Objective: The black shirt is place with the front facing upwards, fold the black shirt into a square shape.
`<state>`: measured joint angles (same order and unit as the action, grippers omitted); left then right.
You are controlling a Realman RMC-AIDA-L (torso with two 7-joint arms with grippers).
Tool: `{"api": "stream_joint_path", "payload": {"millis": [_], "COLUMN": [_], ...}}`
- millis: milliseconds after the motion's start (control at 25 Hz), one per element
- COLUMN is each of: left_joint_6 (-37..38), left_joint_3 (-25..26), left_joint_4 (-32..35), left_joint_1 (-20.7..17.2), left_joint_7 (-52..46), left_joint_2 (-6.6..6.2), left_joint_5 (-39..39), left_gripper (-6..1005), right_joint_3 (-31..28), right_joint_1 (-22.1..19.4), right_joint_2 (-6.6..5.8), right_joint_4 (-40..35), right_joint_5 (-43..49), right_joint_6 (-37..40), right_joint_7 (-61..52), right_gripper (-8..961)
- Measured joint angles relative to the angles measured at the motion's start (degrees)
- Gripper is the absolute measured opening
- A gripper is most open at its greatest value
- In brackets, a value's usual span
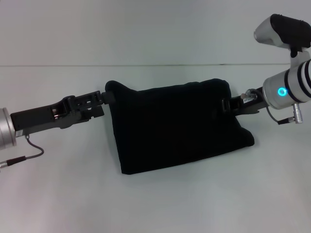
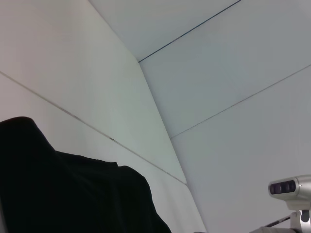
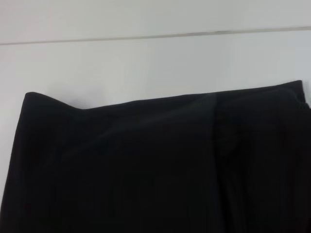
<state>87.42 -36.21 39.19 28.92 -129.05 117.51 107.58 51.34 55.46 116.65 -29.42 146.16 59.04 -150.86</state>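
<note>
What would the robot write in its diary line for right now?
stage: mid-fold | plain black cotton shirt: folded, on white table | left gripper: at its left corner | right gripper: at its right edge

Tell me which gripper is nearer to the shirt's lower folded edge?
Neither clearly. The left gripper is at the black shirt's upper left corner, the right gripper at its upper right.

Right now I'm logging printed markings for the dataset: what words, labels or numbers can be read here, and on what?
None can be read.
The black shirt, lying between the left gripper and right gripper, shows only plain black fabric; no print or label is visible.
</note>
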Motion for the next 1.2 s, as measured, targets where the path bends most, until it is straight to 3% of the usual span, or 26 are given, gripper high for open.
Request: {"api": "stream_joint_path", "payload": {"millis": [320,560,760,960,1200], "left_joint_6": [0.1,0.0,-0.1,-0.2,-0.3], "left_joint_3": [1.4,1.5,1.5,1.5,1.5], "left_joint_4": [0.0,0.0,0.0,0.0,0.0], "left_joint_1": [0.2,0.3,0.2,0.4,0.5], "left_joint_7": [0.0,0.0,0.0,0.0,0.0], "left_joint_2": [0.00,0.00,-0.08,-0.10,-0.16], "left_joint_5": [0.0,0.0,0.0,0.0,0.0], "left_gripper": [871,871,872,871,872], "right_joint_3": [0.1,0.1,-0.1,-0.2,0.2], "right_joint_1": [0.0,0.1,0.5,0.6,0.8], "right_joint_2": [-0.56,-0.57,-0.56,-0.43,-0.22], "right_joint_4": [-0.2,-0.2,-0.3,-1.0,-0.9], "right_joint_5": [0.0,0.0,-0.1,-0.7,-1.9], "right_joint_6": [0.7,0.4,0.8,1.2,0.7], "right_joint_7": [-0.8,-0.8,-0.9,-0.9,-0.4], "right_gripper": [111,39,203,456,464]}}
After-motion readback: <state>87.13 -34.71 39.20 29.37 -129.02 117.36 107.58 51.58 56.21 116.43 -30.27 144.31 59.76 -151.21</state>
